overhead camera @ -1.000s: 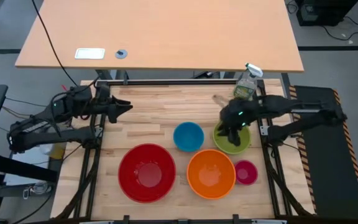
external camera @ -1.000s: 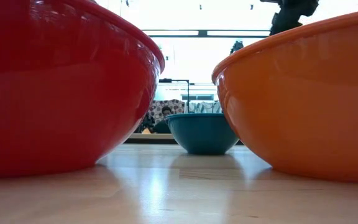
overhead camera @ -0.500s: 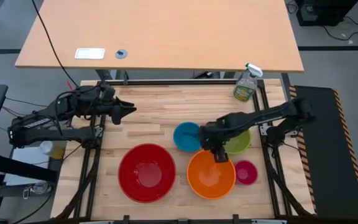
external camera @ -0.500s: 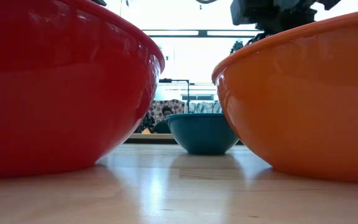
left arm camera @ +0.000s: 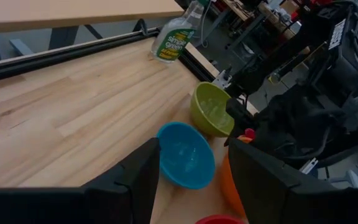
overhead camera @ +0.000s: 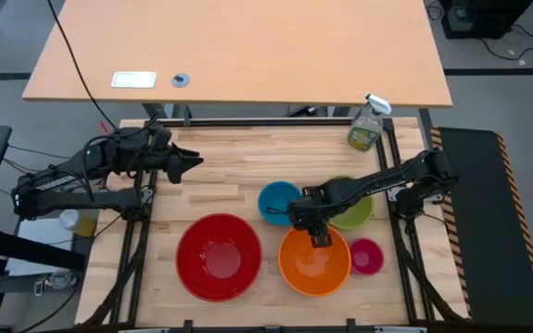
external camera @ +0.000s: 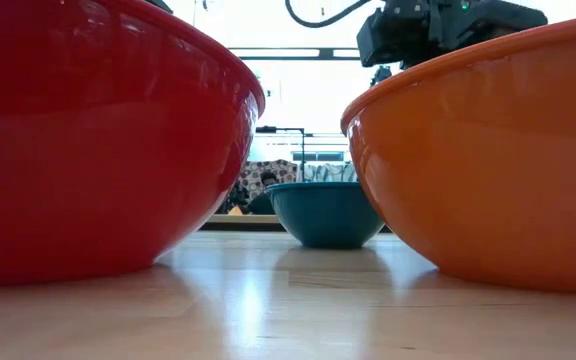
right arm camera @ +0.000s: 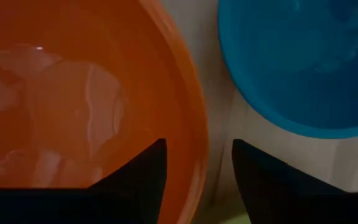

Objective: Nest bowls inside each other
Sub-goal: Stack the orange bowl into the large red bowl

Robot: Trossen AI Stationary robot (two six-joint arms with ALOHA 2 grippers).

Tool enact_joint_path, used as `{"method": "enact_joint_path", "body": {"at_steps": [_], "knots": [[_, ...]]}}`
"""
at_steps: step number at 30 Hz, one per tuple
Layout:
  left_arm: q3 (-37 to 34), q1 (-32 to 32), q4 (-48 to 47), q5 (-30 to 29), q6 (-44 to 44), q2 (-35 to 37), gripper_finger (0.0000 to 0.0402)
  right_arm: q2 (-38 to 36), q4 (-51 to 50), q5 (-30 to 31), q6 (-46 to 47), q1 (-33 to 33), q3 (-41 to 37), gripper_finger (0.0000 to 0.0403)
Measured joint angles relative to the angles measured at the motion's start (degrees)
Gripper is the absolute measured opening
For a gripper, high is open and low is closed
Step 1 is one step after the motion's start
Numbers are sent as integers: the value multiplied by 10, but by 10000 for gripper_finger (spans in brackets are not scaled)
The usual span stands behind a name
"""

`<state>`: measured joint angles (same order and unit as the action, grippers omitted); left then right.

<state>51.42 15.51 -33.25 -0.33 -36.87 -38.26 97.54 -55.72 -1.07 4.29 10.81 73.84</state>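
Butcher-block table [overhead camera: 229,157], five bowls; right gripper [overhead camera: 319,233] fingers apart straddling orange bowl [overhead camera: 314,264] rim; left gripper [overhead camera: 191,162] released, empty.

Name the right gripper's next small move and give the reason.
Probably lower the right gripper and close on the orange bowl rim. Its open fingers straddle that rim on the side toward the blue bowl, one inside, one outside, gripping nothing yet. The red bowl sits empty beside it, ready to receive the orange one.
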Motion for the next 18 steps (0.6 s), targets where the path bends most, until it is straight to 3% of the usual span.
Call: {"method": "enact_joint_path", "body": {"at_steps": [7, 18], "knots": [[0, 0, -5, 1, 0, 0, 194, 13, 17, 0, 6, 2, -18, 162], [0, 0, -23, 2, 0, 0, 194, 19, 34, 1, 14, 2, -29, 63]]}}
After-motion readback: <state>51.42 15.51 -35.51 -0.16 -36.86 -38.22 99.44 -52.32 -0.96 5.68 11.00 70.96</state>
